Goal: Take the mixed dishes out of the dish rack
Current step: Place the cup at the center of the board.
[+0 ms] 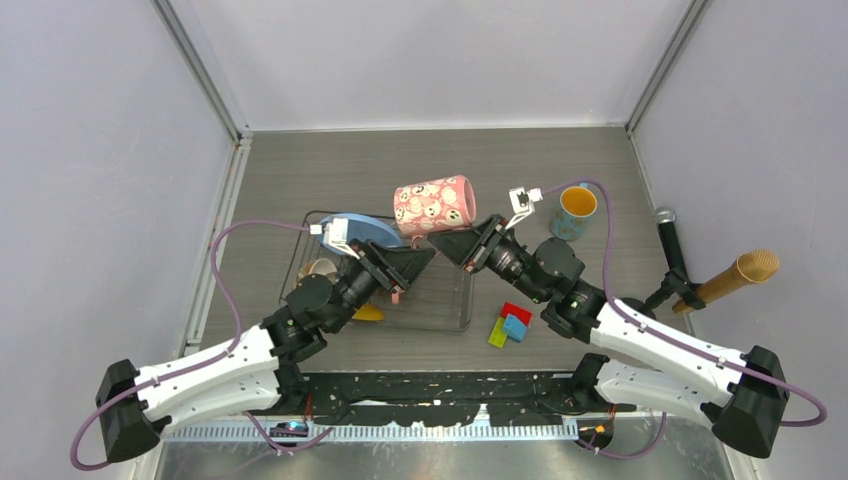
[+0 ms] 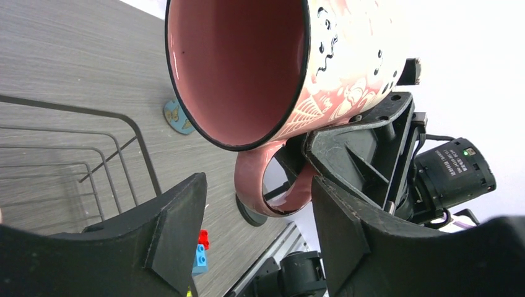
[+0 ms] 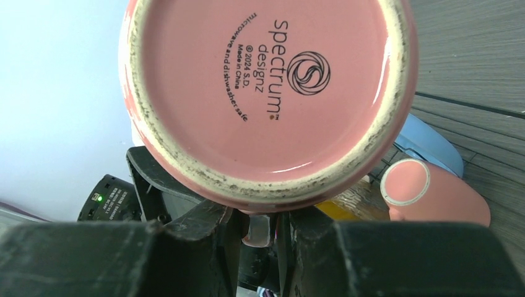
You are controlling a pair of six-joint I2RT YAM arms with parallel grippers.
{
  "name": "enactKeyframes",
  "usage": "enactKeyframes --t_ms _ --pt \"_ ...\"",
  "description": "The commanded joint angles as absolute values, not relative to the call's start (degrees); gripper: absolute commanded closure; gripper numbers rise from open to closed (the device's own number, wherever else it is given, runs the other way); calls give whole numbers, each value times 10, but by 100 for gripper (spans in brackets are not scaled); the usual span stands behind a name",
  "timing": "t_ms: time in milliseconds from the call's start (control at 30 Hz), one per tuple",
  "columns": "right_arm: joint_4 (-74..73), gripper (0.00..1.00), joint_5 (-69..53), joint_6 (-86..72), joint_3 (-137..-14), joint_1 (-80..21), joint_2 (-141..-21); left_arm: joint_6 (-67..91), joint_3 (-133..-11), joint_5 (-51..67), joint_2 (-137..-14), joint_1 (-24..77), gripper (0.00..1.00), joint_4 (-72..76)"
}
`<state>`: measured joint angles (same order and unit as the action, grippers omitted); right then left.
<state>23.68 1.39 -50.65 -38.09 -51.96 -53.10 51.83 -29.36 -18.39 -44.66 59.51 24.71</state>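
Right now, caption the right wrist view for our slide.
Right tool holds pink mug, stamped base facing camera.

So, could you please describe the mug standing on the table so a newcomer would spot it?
Start at the dark wire dish rack mid-table and look to its far right. The blue mug stands upright there on the tabletop. Only it is blue with an orange inside; the raised pink mug nearby is patterned.

A lab test cell: white panels (image 1: pixel 430 60) on aluminium posts (image 1: pixel 205 75) beyond the right gripper (image 1: pixel 440 243), a microphone (image 1: pixel 668 240) to its right.
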Motion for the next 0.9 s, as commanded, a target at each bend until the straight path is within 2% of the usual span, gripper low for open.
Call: enactKeyframes --t_ms 0,333,533,600,633,667,733,767,833,867 --pt "384 100 -2 -523 -396 -521 -512 525 -293 -190 -446 595 37 305" --pt "423 100 -30 -547 -386 -521 -527 537 -293 -176 -478 595 48 350" --pt "433 100 -26 -554 -381 -521 -531 539 -297 -175 -486 595 72 353" --pt "433 100 -27 -556 -381 -521 -534 540 -297 -173 -488 595 86 355" --pt "433 100 -28 -557 -381 -521 -535 541 -298 -174 -487 595 96 355" --pt "432 100 -28 -557 -381 -521 -535 544 -298 -176 -487 595 100 354" --pt "418 99 -24 -552 -382 -521 -535 544 -297 -180 -485 595 100 352" --pt "408 96 -19 -546 -384 -521 -533 543 -297 -184 -484 595 100 350" --pt "354 77 -5 -535 -396 -521 -530 539 -297 -187 -483 595 100 348" --pt "316 57 7 -529 -404 -521 -530 537 -297 -188 -483 595 100 348"
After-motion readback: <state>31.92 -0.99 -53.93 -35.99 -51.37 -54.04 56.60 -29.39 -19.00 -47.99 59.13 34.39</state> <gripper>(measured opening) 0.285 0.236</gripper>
